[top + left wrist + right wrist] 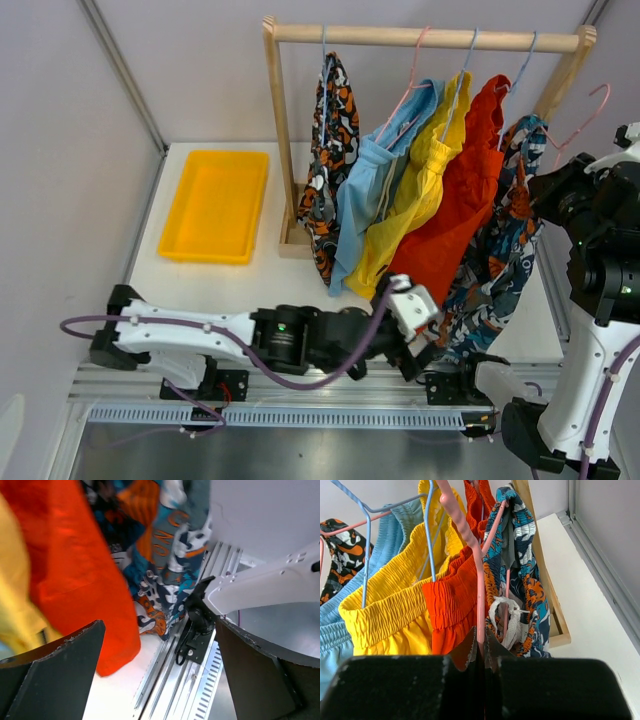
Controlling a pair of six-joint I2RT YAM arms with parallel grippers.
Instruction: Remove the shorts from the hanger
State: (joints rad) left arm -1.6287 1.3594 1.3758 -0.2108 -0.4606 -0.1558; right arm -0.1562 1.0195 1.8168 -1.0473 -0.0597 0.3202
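Note:
Four shorts hang on wire hangers on a wooden rack [420, 37]: blotch print [330, 150], light blue [365, 190], yellow [415, 190], and red-orange [455, 210]. My right gripper [480, 642] is shut on the pink hanger [470, 545] that carries the dark blue cartoon shorts [525, 580], to the right of the red-orange pair [452, 605]. My left gripper [160, 680] is open and empty, low by the hems of the red-orange [75, 565] and dark blue shorts [160, 555]. In the top view it [425, 352] sits under the red-orange pair.
A yellow tray [213, 205] lies at the back left of the white table. The rack's wooden base [555, 625] stands behind the shorts. The aluminium rail [185, 680] and the right arm's base [265, 585] lie close beside my left gripper. Walls enclose the table.

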